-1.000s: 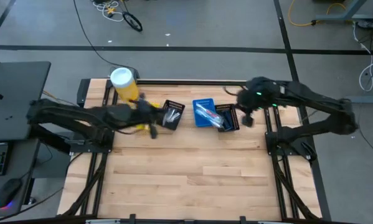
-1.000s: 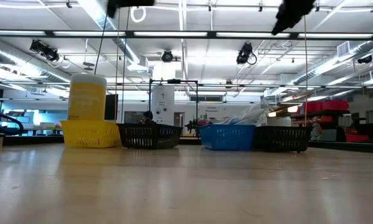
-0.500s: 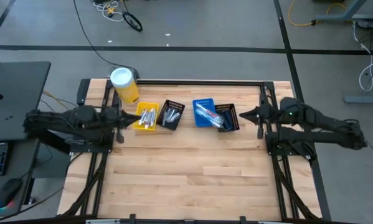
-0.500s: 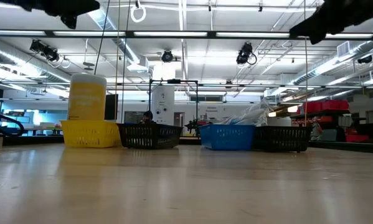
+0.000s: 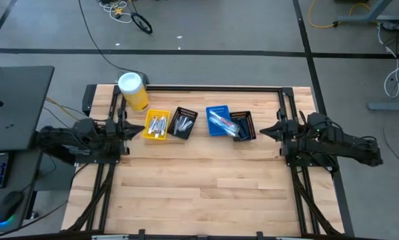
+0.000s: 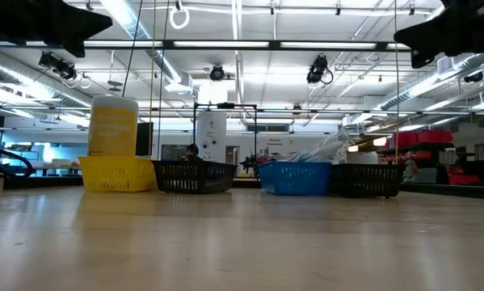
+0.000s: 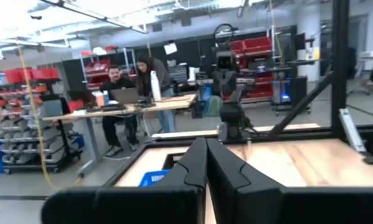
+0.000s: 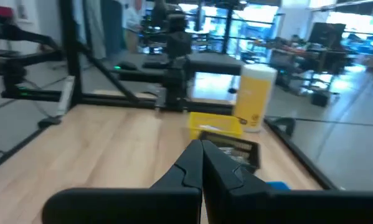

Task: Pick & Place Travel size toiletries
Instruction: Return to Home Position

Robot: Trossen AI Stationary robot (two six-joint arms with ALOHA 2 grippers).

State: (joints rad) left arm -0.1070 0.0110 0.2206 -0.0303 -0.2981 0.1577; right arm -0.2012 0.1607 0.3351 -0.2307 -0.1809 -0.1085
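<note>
Now: travel size toiletries lie in the row of bins; left gripper at their 9 o'clock, right gripper at 3 o'clock, both pinched together, empty.

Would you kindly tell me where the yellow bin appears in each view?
High view: the yellow bin is leftmost in the bin row.
Low view: the bin sits far left.
Left wrist view: not in it.
Right wrist view: the bin is near centre.
Landmark: the yellow canister beside it in those three views.
</note>
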